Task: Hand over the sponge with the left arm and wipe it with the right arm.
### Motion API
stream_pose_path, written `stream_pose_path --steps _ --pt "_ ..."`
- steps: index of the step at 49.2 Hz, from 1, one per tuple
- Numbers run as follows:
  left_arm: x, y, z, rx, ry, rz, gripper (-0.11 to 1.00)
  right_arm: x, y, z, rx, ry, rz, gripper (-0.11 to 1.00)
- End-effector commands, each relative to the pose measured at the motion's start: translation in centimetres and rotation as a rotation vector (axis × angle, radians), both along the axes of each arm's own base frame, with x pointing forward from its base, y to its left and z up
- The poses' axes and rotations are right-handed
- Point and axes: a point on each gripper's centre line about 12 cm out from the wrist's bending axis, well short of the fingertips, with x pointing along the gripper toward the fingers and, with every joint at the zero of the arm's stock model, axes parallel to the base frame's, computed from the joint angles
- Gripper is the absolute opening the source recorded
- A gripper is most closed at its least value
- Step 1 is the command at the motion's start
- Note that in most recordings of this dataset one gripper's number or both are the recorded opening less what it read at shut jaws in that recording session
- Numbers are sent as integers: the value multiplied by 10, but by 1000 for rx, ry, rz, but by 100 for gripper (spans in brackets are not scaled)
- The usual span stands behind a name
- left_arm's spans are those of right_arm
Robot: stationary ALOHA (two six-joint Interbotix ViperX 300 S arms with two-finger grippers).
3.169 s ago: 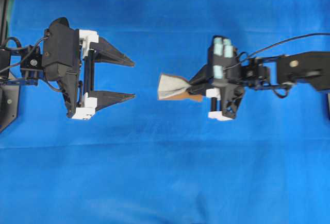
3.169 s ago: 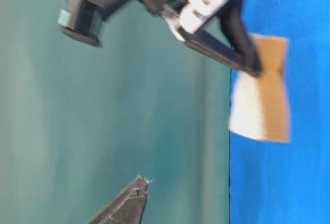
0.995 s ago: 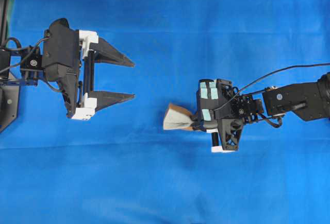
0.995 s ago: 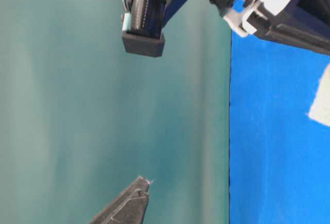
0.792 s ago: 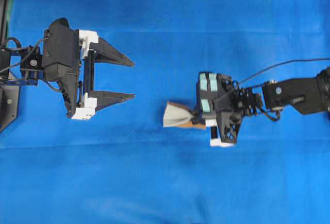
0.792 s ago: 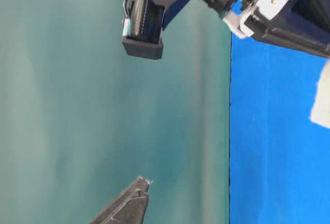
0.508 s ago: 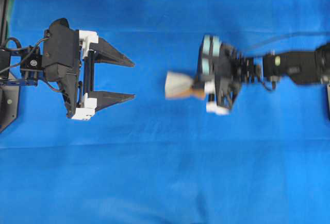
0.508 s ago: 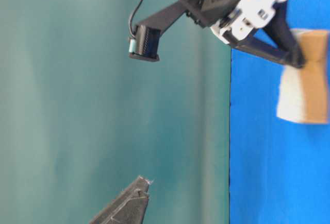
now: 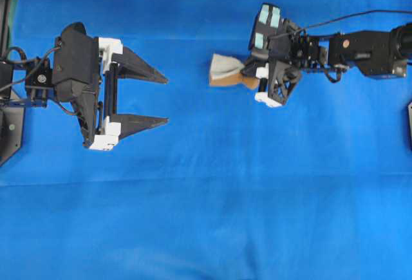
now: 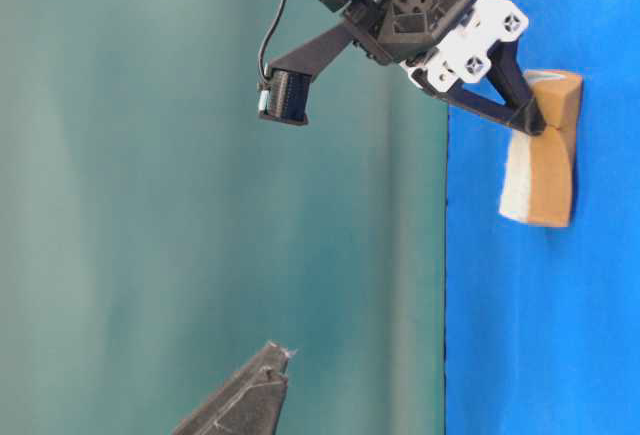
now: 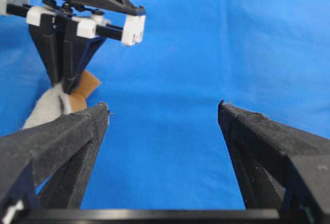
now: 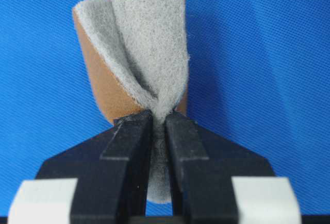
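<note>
The sponge (image 9: 225,71) is a grey-white pad with an orange-brown layer, pinched and folded between the fingers of my right gripper (image 9: 243,73), which is shut on it at the upper middle of the blue cloth. In the right wrist view the sponge (image 12: 139,59) bulges out ahead of the squeezed fingertips (image 12: 180,131). In the table-level view the sponge (image 10: 545,155) lies against the cloth. My left gripper (image 9: 166,100) holds still at the left, open and empty, its fingers (image 11: 77,131) wide apart. The sponge (image 11: 56,103) shows far off behind its left finger.
The blue cloth (image 9: 212,215) covers the whole table. A black mount (image 9: 8,119) stands at the left edge. A cable (image 9: 347,19) runs along the right arm (image 9: 367,45).
My right gripper has swept the held sponge from the middle of the cloth up toward the far side. The left gripper has not moved.
</note>
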Motion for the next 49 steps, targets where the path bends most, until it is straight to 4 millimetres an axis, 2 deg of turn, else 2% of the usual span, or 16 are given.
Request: stream_pose_path --steps 1,16,21,25,31,37,43,49 --pt "1 0 8 2 -31 -2 84 7 20 4 5 -9 47 13" --pt "2 0 9 2 -34 -2 84 18 123 5 75 -9 245 13" --pt "2 0 9 2 -35 -2 84 19 148 8 90 -17 292 13" --pt "2 0 9 2 -34 -2 84 20 159 10 101 -21 308 13" --pt "2 0 9 2 -34 -2 84 20 163 11 106 -21 312 13" --pt "2 0 9 0 -34 -1 84 21 156 10 100 -17 300 13" --pt "2 0 9 2 -34 -2 84 21 135 8 89 -4 255 13" --pt "2 0 9 2 -32 -2 84 20 101 6 67 11 189 13"
